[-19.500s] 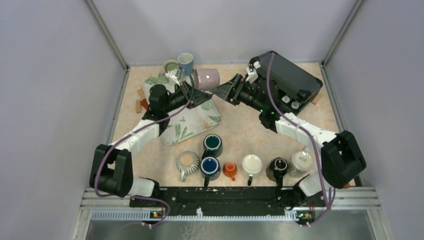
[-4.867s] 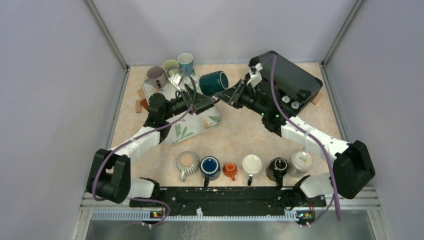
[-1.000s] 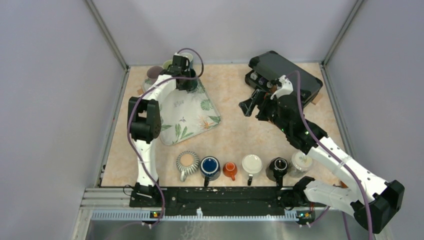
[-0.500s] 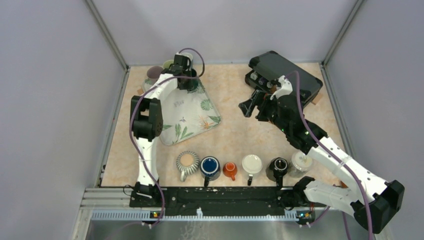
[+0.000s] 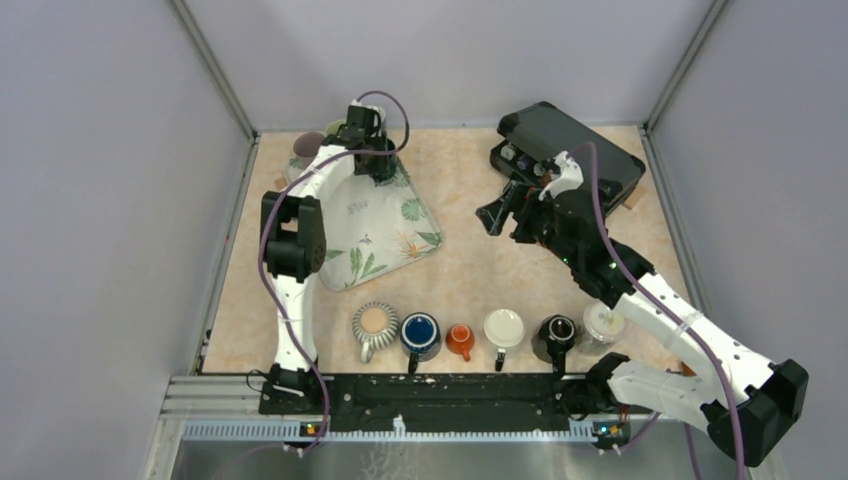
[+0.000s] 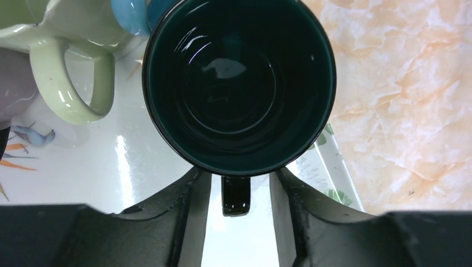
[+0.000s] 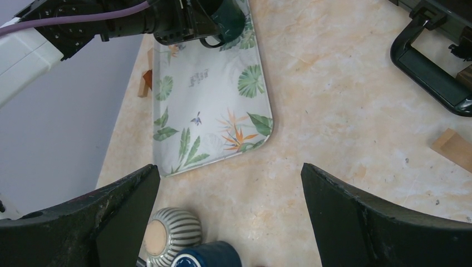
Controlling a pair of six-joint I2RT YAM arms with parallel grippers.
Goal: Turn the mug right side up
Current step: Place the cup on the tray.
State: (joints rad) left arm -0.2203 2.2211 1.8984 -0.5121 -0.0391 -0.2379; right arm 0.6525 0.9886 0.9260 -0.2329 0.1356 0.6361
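Item: dark teal mug (image 6: 239,83).
Location: far corner of leaf-print tray (image 5: 385,225), far left of worktop (image 5: 480,270), beside green mug (image 6: 72,83).
Attitude: upright, mouth up.
Left gripper (image 6: 240,177): jaws spread, straddling handle, not pinching.
Right gripper (image 7: 228,167): jaws wide apart, empty.
Status: turning apparently done; left arm withdrawal outstanding.

1. Floral tray (image 7: 206,105) lies right under the left pincer (image 6: 238,178), ahead and to the left of the right pincer (image 7: 231,178).
2. Pale green mug (image 6: 67,72) stands ahead-left of the left pincer, blue mug (image 6: 131,14) beside it, purple mug (image 6: 11,83) further left.
3. Striped mug (image 7: 167,236) and navy mug (image 7: 209,256) sit near the right pincer.
4. Black case (image 7: 428,72) and a wooden block (image 7: 456,147) lie off to its right.
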